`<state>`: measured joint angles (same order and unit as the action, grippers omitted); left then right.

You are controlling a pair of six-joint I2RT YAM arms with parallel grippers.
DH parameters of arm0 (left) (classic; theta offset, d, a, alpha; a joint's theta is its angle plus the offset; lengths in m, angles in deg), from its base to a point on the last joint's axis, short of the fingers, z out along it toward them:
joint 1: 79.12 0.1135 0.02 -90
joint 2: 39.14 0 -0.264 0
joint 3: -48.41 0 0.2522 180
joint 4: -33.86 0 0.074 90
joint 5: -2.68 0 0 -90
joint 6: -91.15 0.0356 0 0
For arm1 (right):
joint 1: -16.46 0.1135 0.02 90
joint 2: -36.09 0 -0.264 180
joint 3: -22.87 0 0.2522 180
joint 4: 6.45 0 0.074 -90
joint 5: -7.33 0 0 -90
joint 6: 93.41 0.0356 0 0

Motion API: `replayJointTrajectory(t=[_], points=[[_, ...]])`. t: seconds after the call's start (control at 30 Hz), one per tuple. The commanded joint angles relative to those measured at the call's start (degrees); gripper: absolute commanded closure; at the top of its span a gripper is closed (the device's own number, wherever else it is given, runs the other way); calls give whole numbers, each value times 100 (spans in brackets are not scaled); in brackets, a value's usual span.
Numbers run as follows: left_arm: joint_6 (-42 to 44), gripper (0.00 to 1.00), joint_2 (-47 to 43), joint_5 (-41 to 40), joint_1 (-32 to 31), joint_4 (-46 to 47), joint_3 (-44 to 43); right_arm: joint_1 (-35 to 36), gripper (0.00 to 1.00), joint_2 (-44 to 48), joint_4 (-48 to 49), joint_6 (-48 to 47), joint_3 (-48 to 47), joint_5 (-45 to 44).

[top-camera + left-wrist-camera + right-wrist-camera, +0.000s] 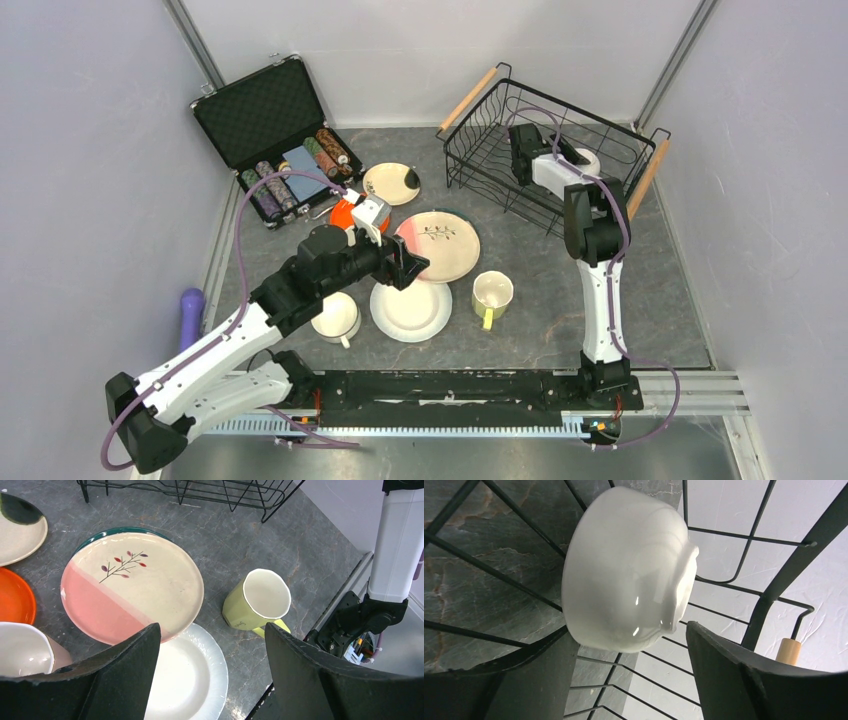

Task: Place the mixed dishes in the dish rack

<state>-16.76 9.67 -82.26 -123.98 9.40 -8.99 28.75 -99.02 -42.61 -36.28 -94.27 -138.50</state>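
Note:
My left gripper (411, 270) is open and empty, hovering over the near rim of the pink-cream teal-rimmed plate (132, 585) and the white plate (187, 675). The yellow-green mug (257, 602) stands to the right of them. An orange plate (345, 212), a cream black-spotted plate (390, 183) and a pale pink mug (337, 317) lie around. My right gripper (524, 158) is open inside the dish rack (520, 195). In the right wrist view the small white bowl (624, 565) rests tilted on the rack wires just beyond my fingers (734, 675), not held.
An open black case (275, 130) with poker chips and a blue card box stands at the back left. A purple handle (190, 310) lies at the left table edge. The rack's wooden handles (468, 100) stick out at both ends.

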Motion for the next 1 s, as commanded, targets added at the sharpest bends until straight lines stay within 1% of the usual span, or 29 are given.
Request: replayJointTrajectory(t=[0.0,0.03,0.13,0.33,0.47,0.57,0.67,0.7,0.73,0.77,0.83,0.87,0.97], points=[[330,18,-29,95,-23,12,-2,-34,13,27,-195,4,-245,160],[340,18,-35,89,-23,-2,-16,-37,9,49,-254,44,-253,213],[367,17,-77,68,-14,-2,-7,-26,5,148,-467,208,-298,457],[359,17,-69,85,-14,4,4,-17,5,513,-651,472,-520,1001],[367,17,-83,71,-5,8,4,69,5,708,-799,556,-784,1163],[381,17,-116,55,-5,-9,4,104,5,918,-729,646,-849,1383],[402,17,-121,41,-5,-10,13,100,7,945,-330,724,-881,1428],[406,17,-110,24,-3,-11,7,97,10,893,-175,764,-947,1367],[408,17,-109,14,-5,-1,-3,88,15,796,-12,816,-1028,1332],[411,17,-119,-4,-5,15,-9,88,22,706,131,861,-1156,1309],[411,17,-136,-35,4,24,-13,84,40,485,346,940,-1367,1270],[404,18,-151,-41,13,41,-7,87,47,405,449,964,-1444,1301],[393,18,-163,-62,39,60,46,89,70,220,754,1029,-1454,1464]])
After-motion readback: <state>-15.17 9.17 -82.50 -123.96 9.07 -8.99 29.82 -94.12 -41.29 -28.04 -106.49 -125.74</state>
